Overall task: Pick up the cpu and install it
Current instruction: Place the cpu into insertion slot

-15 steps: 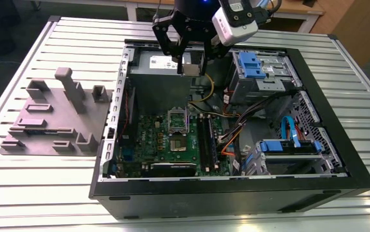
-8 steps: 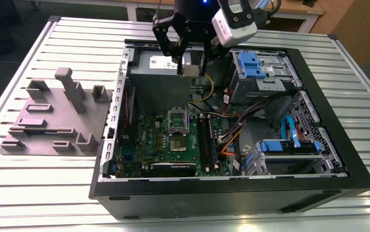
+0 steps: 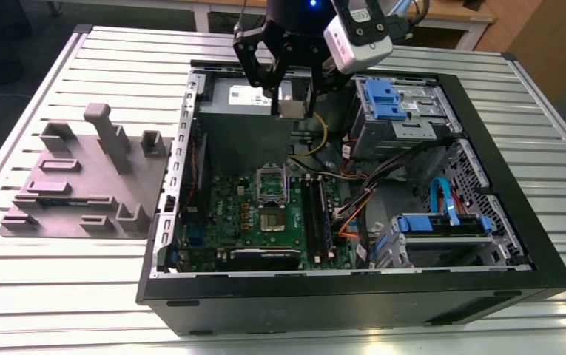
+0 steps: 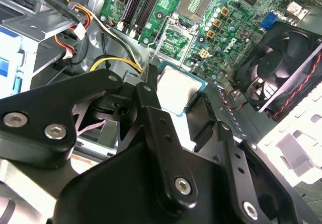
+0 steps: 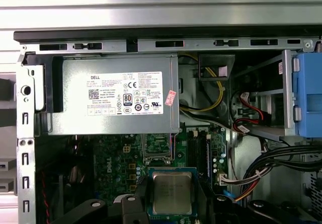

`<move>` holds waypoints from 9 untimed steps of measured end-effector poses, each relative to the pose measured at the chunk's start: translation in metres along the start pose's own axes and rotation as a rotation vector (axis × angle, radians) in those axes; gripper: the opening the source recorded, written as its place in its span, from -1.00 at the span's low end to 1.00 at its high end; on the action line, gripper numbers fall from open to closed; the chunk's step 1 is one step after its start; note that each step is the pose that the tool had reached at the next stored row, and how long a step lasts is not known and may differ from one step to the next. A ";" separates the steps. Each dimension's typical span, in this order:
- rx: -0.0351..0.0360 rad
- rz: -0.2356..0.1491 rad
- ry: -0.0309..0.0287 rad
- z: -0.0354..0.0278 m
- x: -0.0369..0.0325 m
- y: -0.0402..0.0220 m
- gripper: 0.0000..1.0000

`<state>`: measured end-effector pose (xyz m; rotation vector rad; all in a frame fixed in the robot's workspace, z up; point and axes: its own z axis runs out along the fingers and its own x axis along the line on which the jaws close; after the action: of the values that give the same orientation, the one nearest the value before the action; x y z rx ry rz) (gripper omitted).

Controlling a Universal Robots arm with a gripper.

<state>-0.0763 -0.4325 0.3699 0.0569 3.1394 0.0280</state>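
Note:
The cpu [image 3: 291, 109] is a small flat square chip with a silvery top. It hangs in the air above the back of the open computer case [image 3: 519, 244], pinched between the black fingers of my gripper [image 3: 288, 100], which is shut on it. In both wrist views the chip's metal top [image 4: 178, 89] [image 5: 172, 194] faces the camera, with a dark finger [image 4: 151, 90] on either side. The green board [image 3: 253, 214] lies on the case floor below. Its socket [image 3: 274, 220] shows bare and the metal socket frame [image 3: 271, 181] is folded open. The chip is well above the socket and short of it.
A grey power supply [image 5: 113, 100] sits at the case's back, directly under the gripper. Blue drive caddies [image 3: 393, 100] and cables [image 3: 362, 196] crowd the exterior view's right side. A black fan [image 4: 276, 68] is beside the board. A grey fixture block [image 3: 85, 181] stands outside on the slatted table [image 3: 46, 281].

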 end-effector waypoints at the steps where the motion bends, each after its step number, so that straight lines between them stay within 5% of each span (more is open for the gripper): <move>1: 0.0000 0.000 0.0000 0.0002 0.0000 0.0000 -0.06; 9: -0.0001 0.000 0.0000 0.0044 0.0000 -0.0001 -0.06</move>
<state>-0.0763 -0.4325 0.3655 0.0569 3.1394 0.0282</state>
